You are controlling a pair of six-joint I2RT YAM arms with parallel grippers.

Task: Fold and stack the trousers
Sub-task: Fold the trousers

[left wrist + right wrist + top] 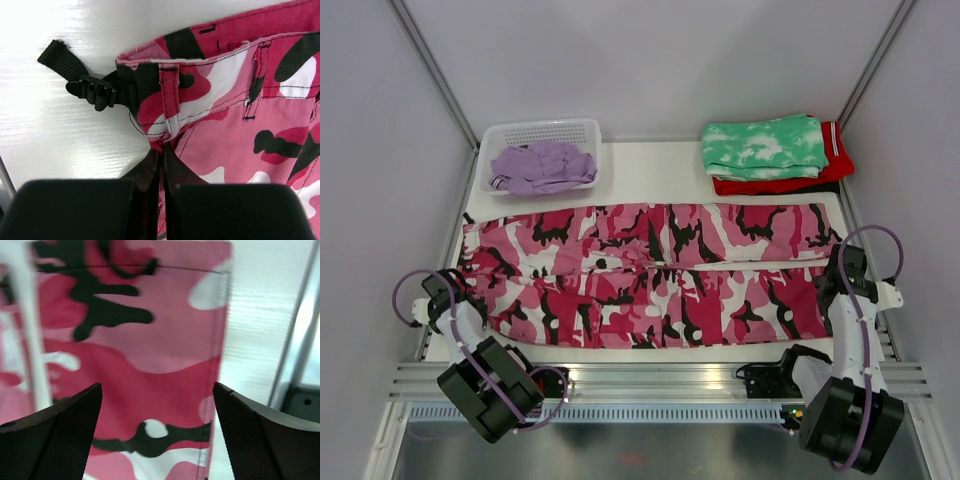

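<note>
Matt twill trousers (225, 125), seemingly glossy table (60, 150)

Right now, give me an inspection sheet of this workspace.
Surface: white table, nothing spilled seen.
Job's things: camouflage trousers spread flat, waist toward the left arm; lilac trousers bunched in the white basket.
Clutter: tie-dye garment folded atop red garment, far right corner.
Grippers: left gripper shut on the camouflage waistband; right gripper open over the leg hem.
Cables: purple cable loops at both wrists.
Surroundings: plain walls, metal frame posts.
</note>
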